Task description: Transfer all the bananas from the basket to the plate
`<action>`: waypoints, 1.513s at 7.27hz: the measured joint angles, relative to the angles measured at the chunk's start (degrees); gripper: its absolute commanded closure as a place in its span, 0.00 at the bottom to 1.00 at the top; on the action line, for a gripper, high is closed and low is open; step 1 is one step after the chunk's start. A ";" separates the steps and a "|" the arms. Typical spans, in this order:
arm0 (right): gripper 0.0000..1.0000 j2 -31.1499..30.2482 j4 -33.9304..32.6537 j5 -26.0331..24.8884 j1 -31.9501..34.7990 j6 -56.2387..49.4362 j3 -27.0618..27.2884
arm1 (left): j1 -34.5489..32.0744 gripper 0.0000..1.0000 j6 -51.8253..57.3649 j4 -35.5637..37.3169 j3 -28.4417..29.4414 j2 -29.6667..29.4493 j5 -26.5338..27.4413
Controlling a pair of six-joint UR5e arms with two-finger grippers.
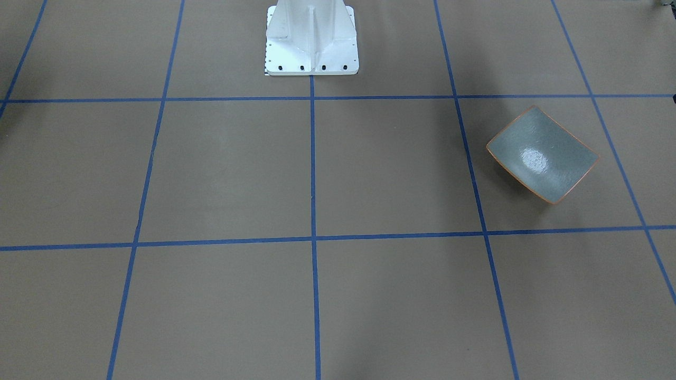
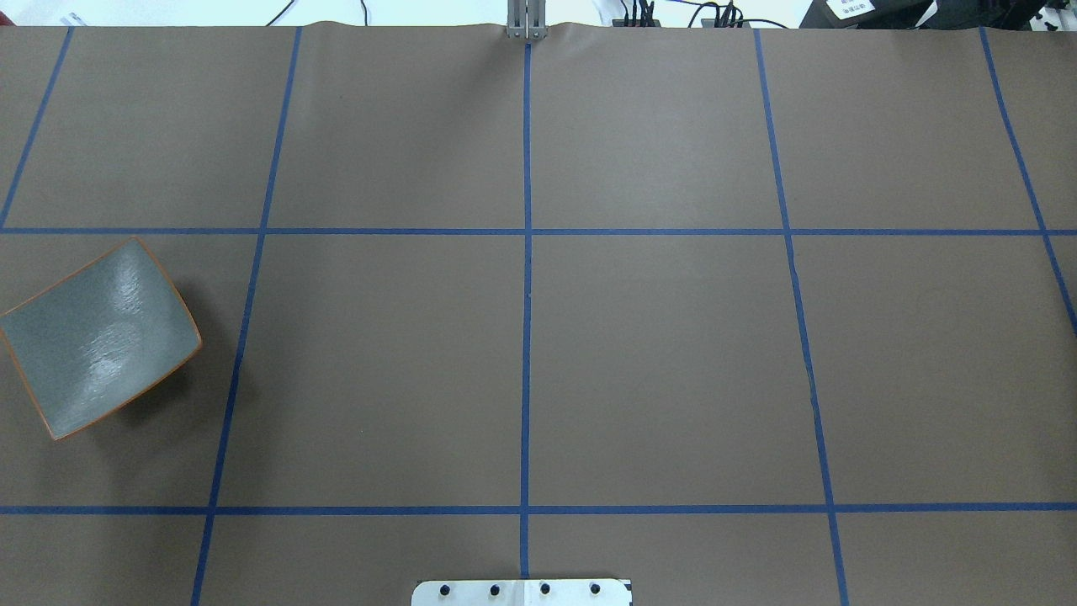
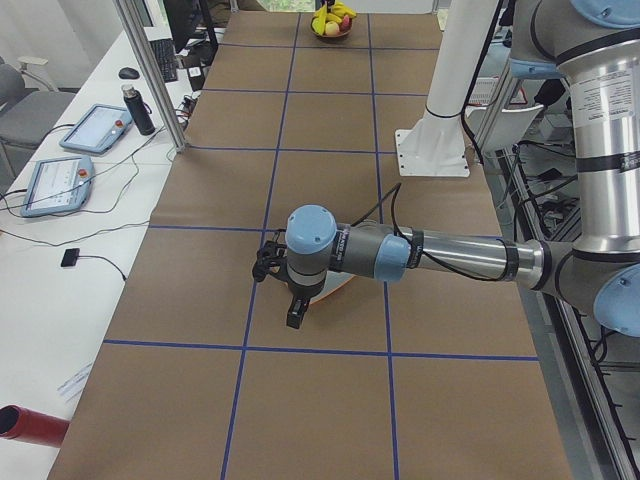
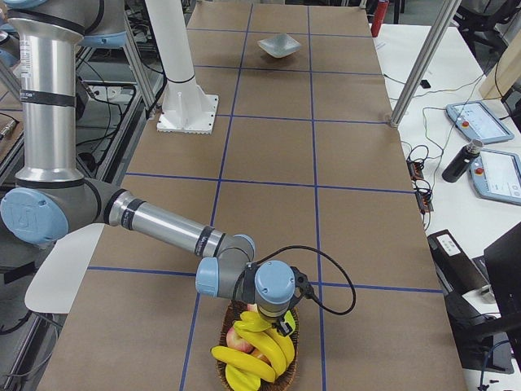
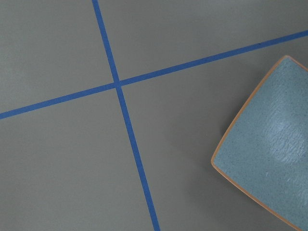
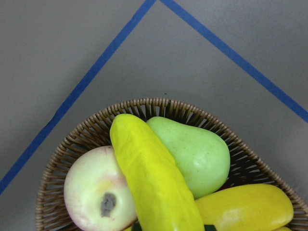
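1. Brown paper-covered table (image 2: 656, 353), marked off in squares by blue tape lines (image 2: 526, 337). Desks with tablets run along the operators' side.
2. Right gripper (image 4: 285, 324) hangs just over the basket (image 4: 286, 368), close above the fruit. Only the side view shows it; the jaws are about half open. Nothing seems lifted.
3. Left gripper (image 3: 293, 313) hovers over the plate (image 2: 101, 337) at the table's other end. Again side view only; state cannot be told.
4. Basket: round wicker, on the robot's right end. It holds the bananas (image 4: 260, 352), piled on top, at least three showing, exact count unclear. The right wrist view shows one banana lying across a green pear (image 6: 195, 154) and a pale apple (image 6: 94, 190), touching both.
5. Plate: on the robot's left end, turned at an angle to the tape lines, nothing in it. Well apart from the basket.
6. Step, as judged: the first pick, with no banana transferred yet.
7. Next move calls for the right gripper to come down on the top banana, close across its middle and lift it clear without dragging out the pear or apple.
8. The carry runs nearly the table's length, so a hand-over to the left arm may be needed.
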 measured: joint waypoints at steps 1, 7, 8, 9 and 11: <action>1.00 0.15 -0.08 0.17 0.25 0.05 0.58 | 0.00 0.00 0.00 -0.02 0.00 -0.01 -0.02; 1.00 4.51 -12.22 5.68 3.46 9.54 12.28 | 0.02 0.00 -0.22 -17.04 3.74 -3.37 -0.76; 1.00 4.76 -9.58 7.59 1.83 16.59 13.35 | 0.13 0.00 -0.27 -20.36 6.04 -6.92 -0.71; 1.00 4.87 -4.87 9.07 -0.93 24.82 13.95 | 0.29 0.00 -0.36 -21.79 8.81 -10.70 -0.90; 1.00 5.80 8.47 9.93 -8.09 46.58 14.62 | 1.34 0.00 -5.43 -25.05 11.18 -14.48 -1.96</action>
